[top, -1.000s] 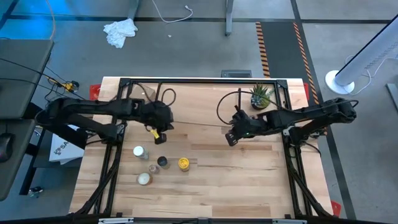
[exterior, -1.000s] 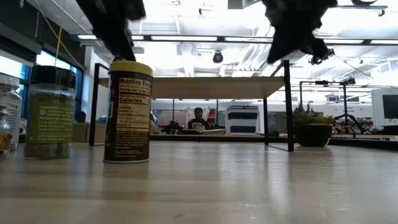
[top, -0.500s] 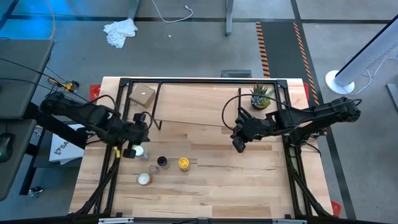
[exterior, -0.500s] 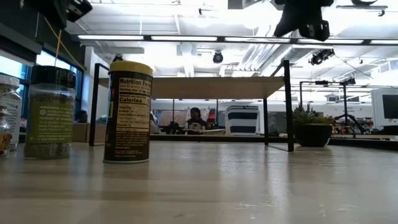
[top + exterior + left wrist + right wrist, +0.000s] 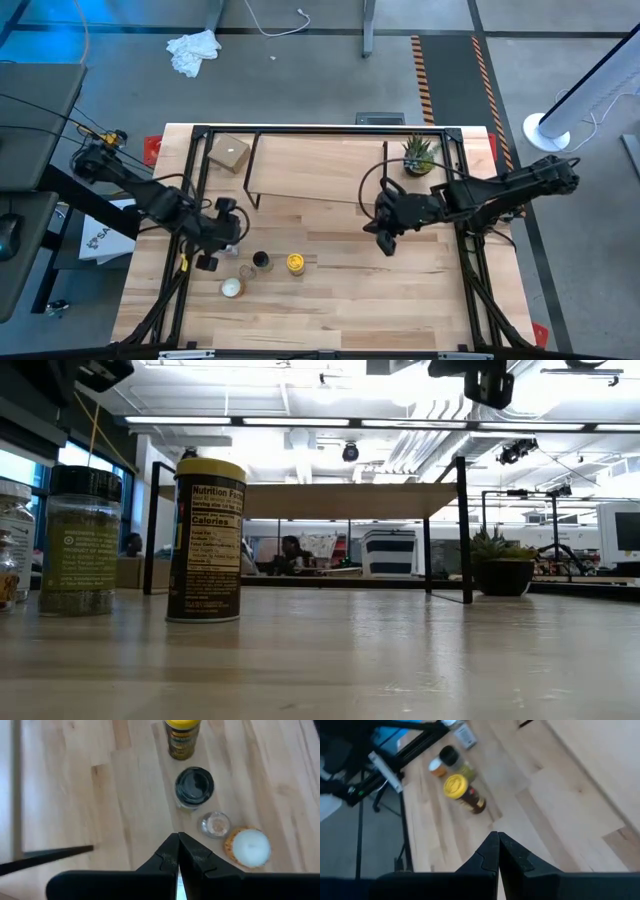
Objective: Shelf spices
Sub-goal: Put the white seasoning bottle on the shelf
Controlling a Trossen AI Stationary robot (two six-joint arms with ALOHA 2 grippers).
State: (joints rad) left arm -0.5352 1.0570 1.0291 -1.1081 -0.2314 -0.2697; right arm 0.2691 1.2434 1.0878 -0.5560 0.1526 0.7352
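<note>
Shelf (image 5: 310, 170) standing at 12 o'clock on the table (image 5: 400, 300), nothing on it. Spices grouped at 8 o'clock: yellow jar (image 5: 295, 263), black-capped jar (image 5: 262, 261), small glass jar (image 5: 246, 271), white-capped jar (image 5: 231, 288). Left gripper (image 5: 212, 248) above the table just at 9 o'clock of the jars, fingers (image 5: 167, 855) pressed together, gripping nothing. Right gripper (image 5: 385, 240) at 3 o'clock of the jars, well apart, fingers (image 5: 489, 851) likewise closed and empty. Plant (image 5: 419, 155) at 1 o'clock near the shelf's right leg; cardboard box (image 5: 229, 152) at 11 o'clock.
</note>
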